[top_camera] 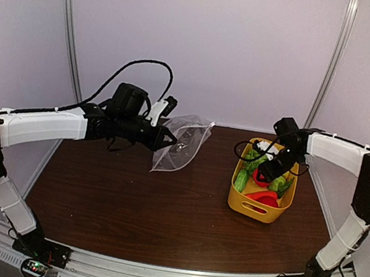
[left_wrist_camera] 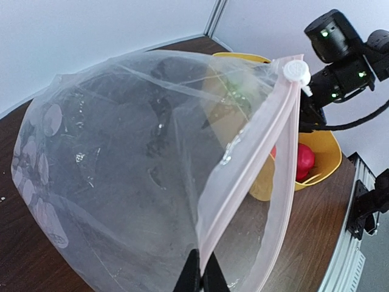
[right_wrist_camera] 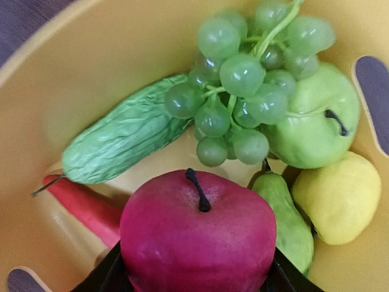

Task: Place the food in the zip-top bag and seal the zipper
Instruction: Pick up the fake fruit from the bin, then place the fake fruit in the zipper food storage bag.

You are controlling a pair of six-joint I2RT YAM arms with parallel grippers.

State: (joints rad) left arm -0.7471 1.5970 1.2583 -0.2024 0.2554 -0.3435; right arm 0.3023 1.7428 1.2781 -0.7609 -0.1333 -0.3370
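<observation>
While left gripper pinches the clear dotted bag by its rim, right gripper clasps red apple | apple glossy, dark-stemmed; in yellow basket

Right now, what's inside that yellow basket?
A red apple, grapes, cucumber, green apple, pear, lemon and a red carrot-like piece. Whatever lies under the red apple is covered.

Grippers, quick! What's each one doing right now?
Left gripper: closed, pinching the zip-top bag at its rim.
Right gripper: closed on the red apple, inside the yellow basket.
</observation>
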